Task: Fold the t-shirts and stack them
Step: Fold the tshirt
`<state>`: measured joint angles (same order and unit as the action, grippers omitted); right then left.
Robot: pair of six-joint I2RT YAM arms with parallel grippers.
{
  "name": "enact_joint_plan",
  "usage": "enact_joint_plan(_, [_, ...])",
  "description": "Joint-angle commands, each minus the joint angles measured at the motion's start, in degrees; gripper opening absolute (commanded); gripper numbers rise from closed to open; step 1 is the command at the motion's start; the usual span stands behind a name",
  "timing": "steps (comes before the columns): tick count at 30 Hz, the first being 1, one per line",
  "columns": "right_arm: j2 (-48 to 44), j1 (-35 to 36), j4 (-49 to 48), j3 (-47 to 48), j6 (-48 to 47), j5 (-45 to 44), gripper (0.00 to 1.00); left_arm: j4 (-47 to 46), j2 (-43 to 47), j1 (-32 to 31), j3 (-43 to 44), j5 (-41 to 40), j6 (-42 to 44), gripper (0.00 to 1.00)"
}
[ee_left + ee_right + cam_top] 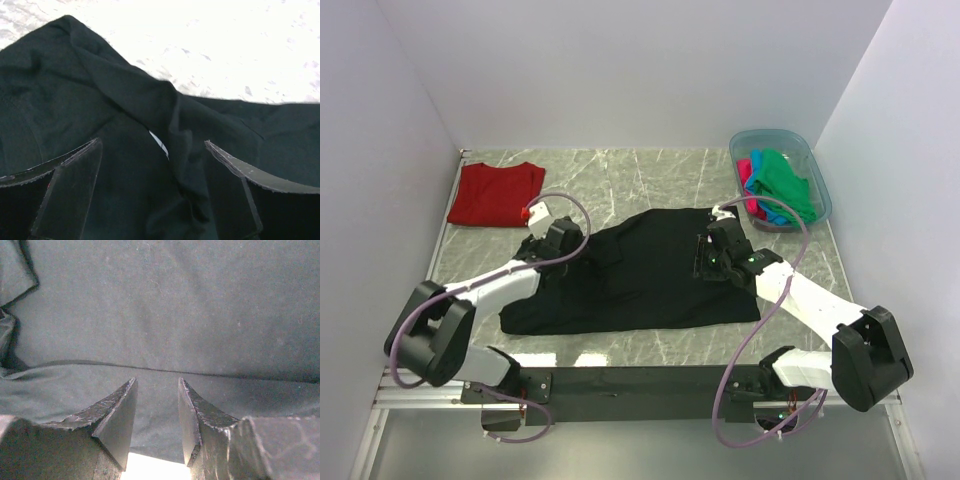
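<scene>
A large black t-shirt (640,280) lies spread across the middle of the table. My left gripper (563,238) hovers at its upper left part. In the left wrist view, my left gripper (152,143) stands wide open over a rumpled fold of black cloth (125,95), and a small white label (160,145) shows between the fingers. My right gripper (715,255) is over the shirt's upper right part. The right wrist view shows that gripper (157,380) with jaws apart, above flat black cloth (165,305) near a hem. A folded dark red t-shirt (495,193) lies at the far left.
A translucent blue tub (817,175) stands at the back right, holding green (785,180), pink (745,168) and blue (757,186) shirts. White walls close in the marble-patterned table (620,170) on three sides. A black rail (640,380) runs along the near edge.
</scene>
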<state>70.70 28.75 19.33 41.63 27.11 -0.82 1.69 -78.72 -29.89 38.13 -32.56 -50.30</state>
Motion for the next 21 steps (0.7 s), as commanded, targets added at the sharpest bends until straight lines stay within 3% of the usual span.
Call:
enact_joint_plan(1, [0.0,0.5,-2.5,-0.1,-0.7,-0.2,0.45,0.4,-1.8,1.3,4.9,3.4,-0.9,0.86])
enact_joint_plan(7, [0.9,0.5,-3.1,-0.5,-0.9,-0.1,0.45,2.3,-5.7,1.6,5.8,5.3,0.1,0.85])
enact_joint_plan(21, [1.8,0.5,-3.0,-0.3,-1.7,-0.7,0.45,10.2,7.3,1.6,-4.4,5.6,-2.0,0.79])
